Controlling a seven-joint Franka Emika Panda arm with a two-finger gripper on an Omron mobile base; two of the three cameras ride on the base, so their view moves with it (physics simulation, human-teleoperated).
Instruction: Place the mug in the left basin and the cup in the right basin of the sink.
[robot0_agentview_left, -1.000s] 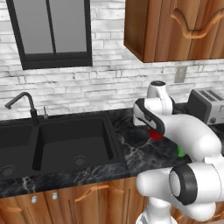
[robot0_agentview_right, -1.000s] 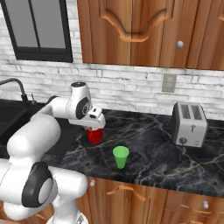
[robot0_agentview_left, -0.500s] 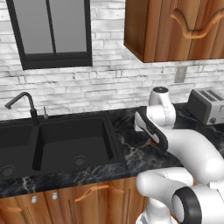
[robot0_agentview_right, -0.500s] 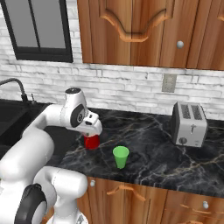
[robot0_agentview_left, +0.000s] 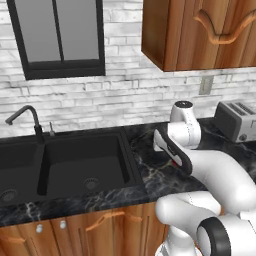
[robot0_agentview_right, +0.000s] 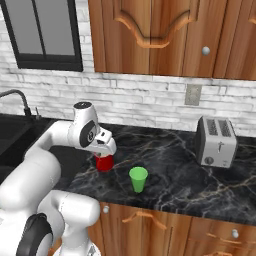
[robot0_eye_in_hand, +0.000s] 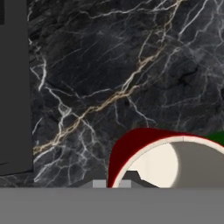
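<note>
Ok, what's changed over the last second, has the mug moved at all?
The arm has swung its hand lower over the mug, and the gripper is shut on the mug's rim. The mug has moved with the hand, toward the front and a little left; I can't tell whether it is lifted. The cup stands where it was, and the toaster and sink are unchanged.

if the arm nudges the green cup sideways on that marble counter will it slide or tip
The green cup narrows toward its base and stands upright, so a high nudge would probably tip it. A low push would more likely slide it, since the counter looks polished. It appears rigid, small and likely light, and once on its side it could roll in a curve.
</note>
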